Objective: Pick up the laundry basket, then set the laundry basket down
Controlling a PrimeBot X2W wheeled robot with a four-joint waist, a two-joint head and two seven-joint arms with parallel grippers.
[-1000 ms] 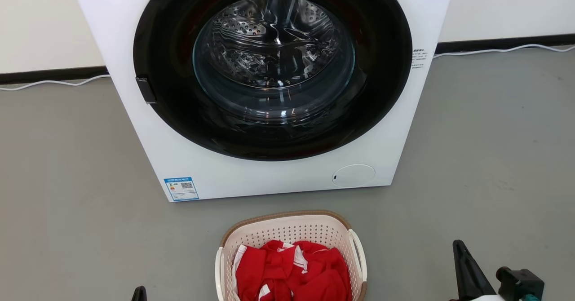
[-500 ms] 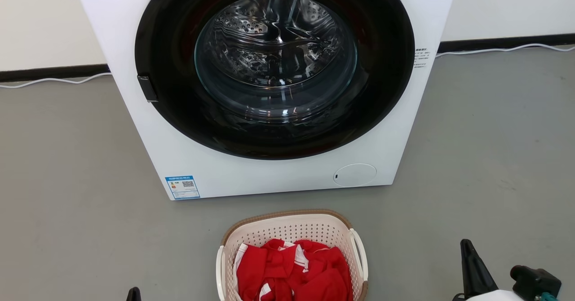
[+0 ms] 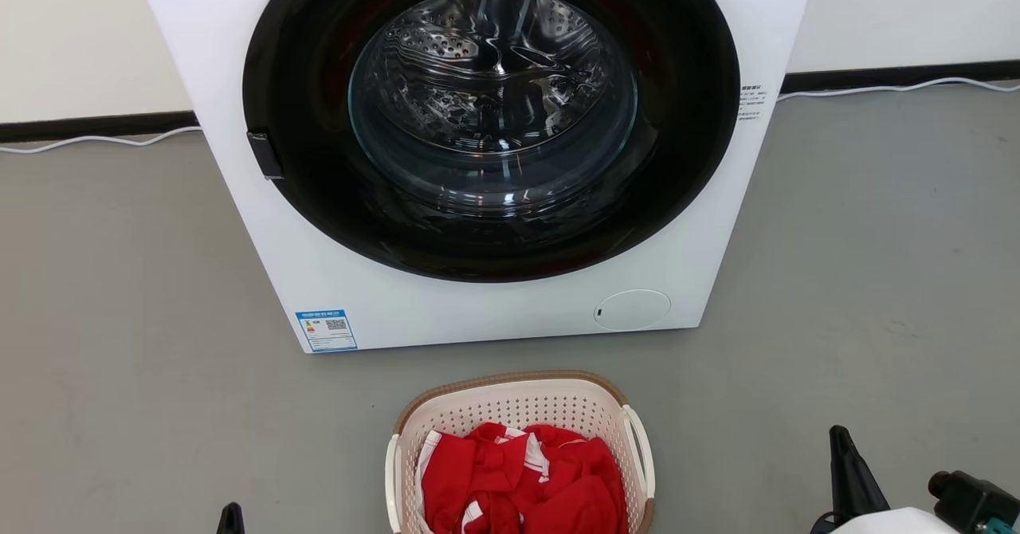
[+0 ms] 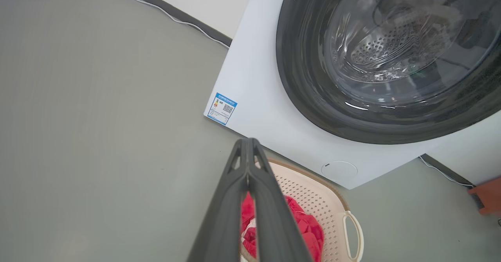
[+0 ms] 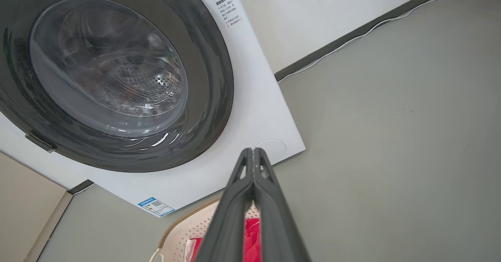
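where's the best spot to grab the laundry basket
Take the laundry basket by its white loops: left gripper on the left handle from the left, right gripper on the right handle from the right. They jut from the walls; red clothing fills the inside.

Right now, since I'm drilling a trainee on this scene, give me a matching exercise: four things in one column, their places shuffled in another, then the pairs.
1 laundry basket
2 red garment
3 blue label
4 white cable

A low on the washing machine's front
B along the foot of the wall
C on the floor before the washing machine
D in the basket

Pairs: 1-C, 2-D, 3-A, 4-B
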